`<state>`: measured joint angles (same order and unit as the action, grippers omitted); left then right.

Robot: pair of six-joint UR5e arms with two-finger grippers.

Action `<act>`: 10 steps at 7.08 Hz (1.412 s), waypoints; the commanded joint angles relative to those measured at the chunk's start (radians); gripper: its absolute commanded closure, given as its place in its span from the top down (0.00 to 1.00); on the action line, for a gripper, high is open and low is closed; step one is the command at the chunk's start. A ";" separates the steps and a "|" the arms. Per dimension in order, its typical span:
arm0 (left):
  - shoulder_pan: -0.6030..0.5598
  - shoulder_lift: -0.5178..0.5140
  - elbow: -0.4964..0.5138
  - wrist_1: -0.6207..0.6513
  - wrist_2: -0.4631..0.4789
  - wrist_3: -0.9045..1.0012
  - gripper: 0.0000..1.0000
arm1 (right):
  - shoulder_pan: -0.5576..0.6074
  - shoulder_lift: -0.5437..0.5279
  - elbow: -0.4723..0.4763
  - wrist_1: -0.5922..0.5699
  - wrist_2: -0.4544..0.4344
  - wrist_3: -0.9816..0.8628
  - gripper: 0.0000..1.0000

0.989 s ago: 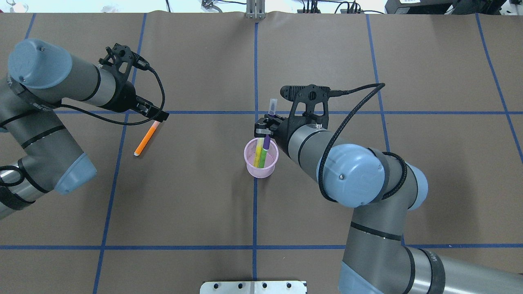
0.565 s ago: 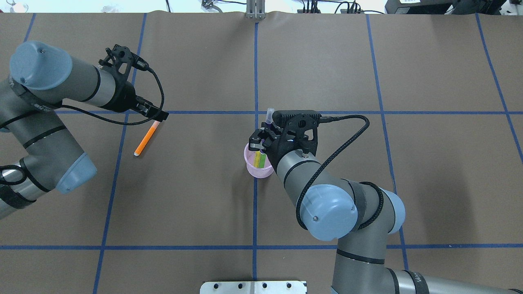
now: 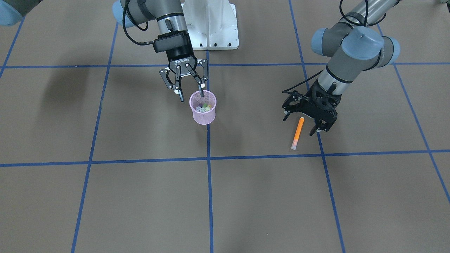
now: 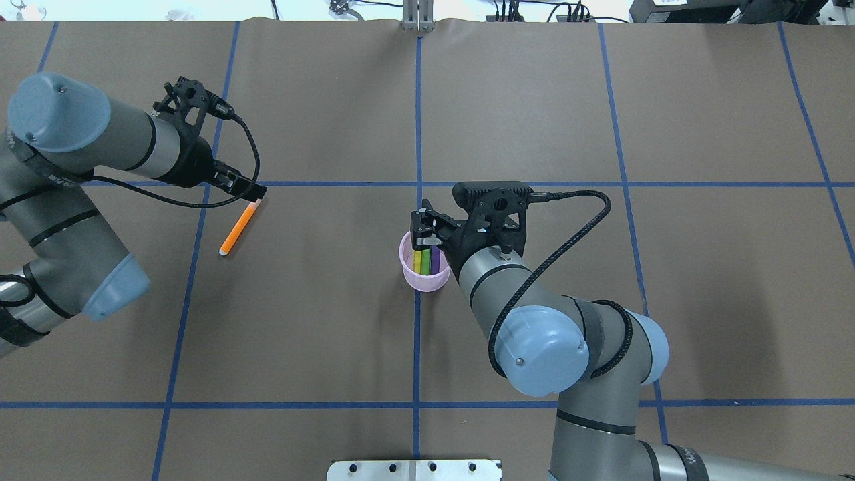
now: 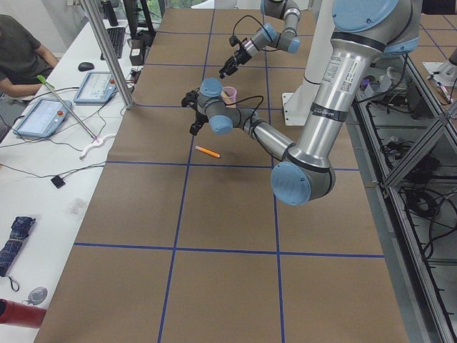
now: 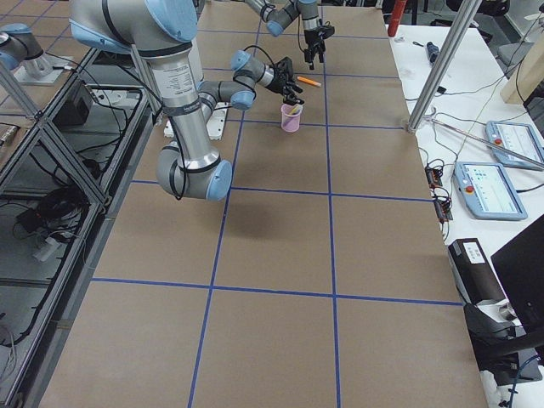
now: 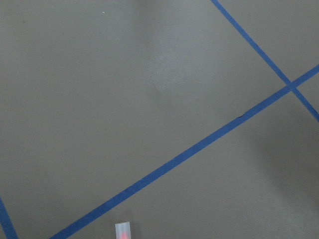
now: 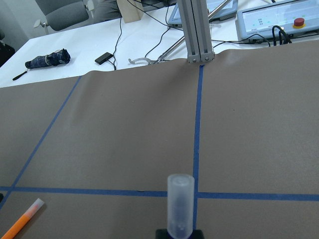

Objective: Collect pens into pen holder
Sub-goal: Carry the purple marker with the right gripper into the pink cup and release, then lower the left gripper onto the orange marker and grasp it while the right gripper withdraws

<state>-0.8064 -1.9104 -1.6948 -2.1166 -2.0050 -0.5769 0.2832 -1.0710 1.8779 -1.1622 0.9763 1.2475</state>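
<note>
The pink mesh pen holder (image 3: 203, 114) stands near the table's middle, also in the overhead view (image 4: 422, 274). The green pen (image 4: 419, 260) and the purple pen (image 4: 435, 259) stand inside it, next to a yellow strip. My right gripper (image 3: 191, 97) is open just above the holder's rim, one fingertip at the rim. A translucent cap (image 8: 180, 206) shows in the right wrist view. The orange pen (image 3: 298, 131) lies flat on the table, also seen from overhead (image 4: 238, 229). My left gripper (image 3: 300, 124) is open and hovers above it, well clear of the table.
Brown paper with blue tape lines (image 4: 417, 100) covers the table. A metal post (image 4: 417, 17) stands at the far edge. The robot's white base (image 3: 214, 24) is behind the holder. Operator desks with tablets (image 6: 497, 183) lie beyond the far edge.
My right gripper came down over the holder with the purple pen and let it go; the pen now stands inside. My left arm shifted slightly over the orange pen.
</note>
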 commanded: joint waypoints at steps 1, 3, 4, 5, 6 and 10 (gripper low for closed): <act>-0.004 0.048 -0.008 0.023 0.003 0.003 0.99 | 0.049 -0.120 0.114 -0.001 0.147 0.000 1.00; 0.004 0.041 -0.006 0.200 0.002 0.006 0.97 | 0.242 -0.220 0.144 -0.001 0.481 0.000 1.00; 0.004 -0.037 0.006 0.343 -0.004 0.100 0.95 | 0.396 -0.268 0.136 -0.001 0.757 -0.016 1.00; 0.004 -0.111 0.027 0.477 -0.005 0.232 0.95 | 0.548 -0.285 0.097 0.002 0.996 -0.049 1.00; 0.004 -0.212 0.125 0.547 -0.006 0.256 0.95 | 0.629 -0.308 0.058 0.006 1.142 -0.090 1.00; 0.039 -0.288 0.277 0.537 -0.009 0.258 0.80 | 0.634 -0.372 0.058 0.013 1.128 -0.074 1.00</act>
<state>-0.7719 -2.1921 -1.4312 -1.5850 -2.0125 -0.3200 0.9172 -1.4416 1.9370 -1.1494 2.1144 1.1699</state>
